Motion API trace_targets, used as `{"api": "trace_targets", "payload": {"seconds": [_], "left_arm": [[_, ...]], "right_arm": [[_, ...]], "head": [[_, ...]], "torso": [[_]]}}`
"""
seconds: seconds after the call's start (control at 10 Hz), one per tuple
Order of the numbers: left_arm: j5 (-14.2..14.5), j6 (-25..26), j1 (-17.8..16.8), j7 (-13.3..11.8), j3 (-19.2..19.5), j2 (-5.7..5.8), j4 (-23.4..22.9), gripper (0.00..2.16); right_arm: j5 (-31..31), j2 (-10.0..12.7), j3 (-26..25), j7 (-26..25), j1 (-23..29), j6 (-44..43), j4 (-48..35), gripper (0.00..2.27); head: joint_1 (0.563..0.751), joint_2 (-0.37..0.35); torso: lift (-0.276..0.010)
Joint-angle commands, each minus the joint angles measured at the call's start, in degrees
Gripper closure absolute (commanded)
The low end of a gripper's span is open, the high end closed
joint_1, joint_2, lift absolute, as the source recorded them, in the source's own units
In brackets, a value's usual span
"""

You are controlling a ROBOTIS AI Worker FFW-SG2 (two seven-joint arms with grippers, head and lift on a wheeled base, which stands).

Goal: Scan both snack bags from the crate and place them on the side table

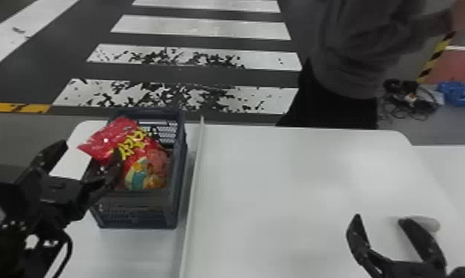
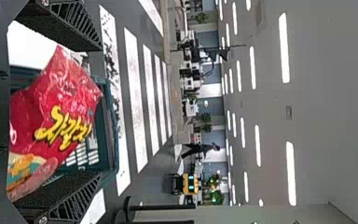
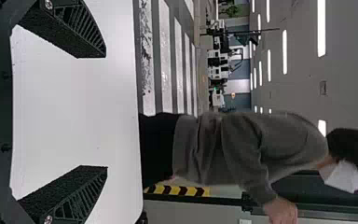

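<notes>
I'd say all the scanning and placing lies ahead: left gripper (image 1: 91, 147) and right gripper (image 1: 380, 219) gape empty, the red snack bag (image 1: 113, 138) sitting in the crate (image 1: 142, 209).

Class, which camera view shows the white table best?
The head view: it shows the most of the white table. The left wrist view shows patches beside the crate; the right wrist view, the stretch framed by the right claw.

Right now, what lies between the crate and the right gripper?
In the head view, a thin white strip, then white tabletop.
</notes>
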Motion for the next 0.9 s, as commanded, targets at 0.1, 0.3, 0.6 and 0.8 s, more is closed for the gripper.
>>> {"api": "trace_targets", "payload": {"seconds": [0.1,0.3,0.6,0.8], "left_arm": [[1.7,1.4,-1.8,-0.1,3.0,-0.15,1.4,0.04],[1.5,3.7,-6.1,-0.5,4.7,-0.15,4.8,0.04],[0.9,7.8,-12.6,-2.7,5.4,-0.15,11.2,0.04],[0.8,8.7,-14.9,-4.6,5.4,-0.15,14.8,0.04]], "right_arm": [[0.1,0.1,0.0,0.0,-0.3,0.0,0.1,0.07],[0.2,0.1,0.1,0.0,-0.3,0.2,0.2,0.07],[0.2,0.1,-0.2,0.0,-0.1,0.2,0.2,0.07],[0.1,0.1,-0.2,0.0,-0.2,0.2,0.3,0.07]], "head": [[0.695,0.006],[0.695,0.027],[0.695,0.052],[0.695,0.048]], "torso": [[-0.098],[-0.098],[-0.098],[-0.098]]}}
